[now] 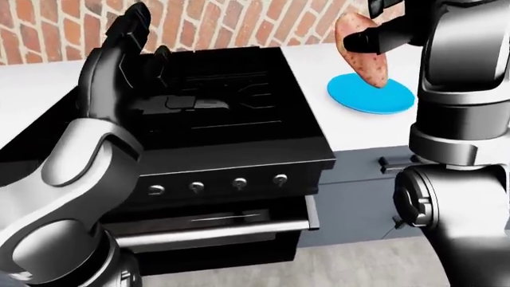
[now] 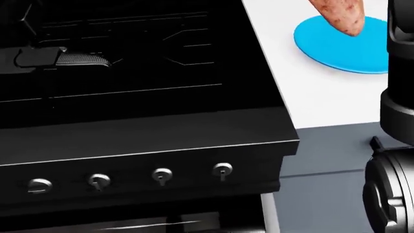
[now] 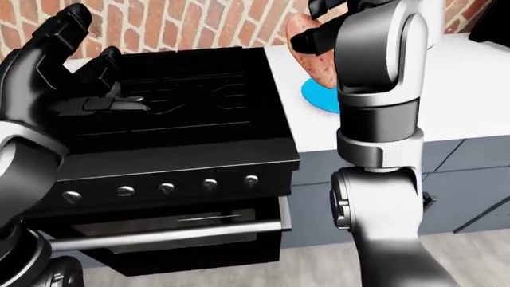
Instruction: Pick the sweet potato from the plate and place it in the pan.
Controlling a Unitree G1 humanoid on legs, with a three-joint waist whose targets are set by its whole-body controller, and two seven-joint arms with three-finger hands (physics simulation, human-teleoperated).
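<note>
My right hand is shut on the reddish-brown sweet potato, which hangs point down, lifted off the blue plate and over its left part. The plate lies bare on the white counter. On the black stove to the left I can't make out the pan; my left hand hides it. At the left of the left-eye view my left hand is raised over the stove's left side, open and holding nothing.
The stove carries a row of knobs and an oven door handle below. Grey cabinets with a drawer handle stand under the counter. A brick wall runs along the top.
</note>
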